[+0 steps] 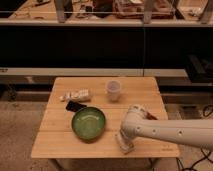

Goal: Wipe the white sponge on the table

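One arm in frame, coming in from the right edge, white, reaching left and down to the near-right part of the counter. End effector sits at the near edge there, pressed down onto the top; can't tell if it's spread or pinching, the wrist blocks it. White sponge: only a pale sliver shows under the end effector, touching the counter near the front edge, right of the bowl. Its long axis and heading can't be read, too much is covered. Count on the counter: one green bowl, one dark flat object, one whitish packet, one translucent cup, one sponge, one dark red object partly hidden behind the arm. Bowl is near-centre, upright, just left of the end effector, not touching it. Dark object lies just beyond the bowl to its far left. Packet is just past that, long axis running left-right, slightly tilted. Cup stands upright at far centre, well apart from the arm.
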### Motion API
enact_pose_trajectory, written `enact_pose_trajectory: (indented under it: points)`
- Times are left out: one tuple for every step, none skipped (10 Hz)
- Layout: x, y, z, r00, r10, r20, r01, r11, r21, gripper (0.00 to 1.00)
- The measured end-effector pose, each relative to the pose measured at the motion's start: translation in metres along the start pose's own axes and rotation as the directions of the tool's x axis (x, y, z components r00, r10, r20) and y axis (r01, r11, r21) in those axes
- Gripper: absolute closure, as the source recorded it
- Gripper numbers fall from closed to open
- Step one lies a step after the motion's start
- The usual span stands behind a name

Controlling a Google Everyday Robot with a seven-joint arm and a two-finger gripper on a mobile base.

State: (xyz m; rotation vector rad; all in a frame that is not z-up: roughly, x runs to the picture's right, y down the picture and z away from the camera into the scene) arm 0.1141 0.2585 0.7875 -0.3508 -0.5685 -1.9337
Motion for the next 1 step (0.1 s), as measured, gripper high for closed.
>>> enact_pose_trajectory:
  points:
    - [0.0023,-0.0014,-0.0002,1.000,-0.003,-0.004,0.003,1.000,0.002,0.91]
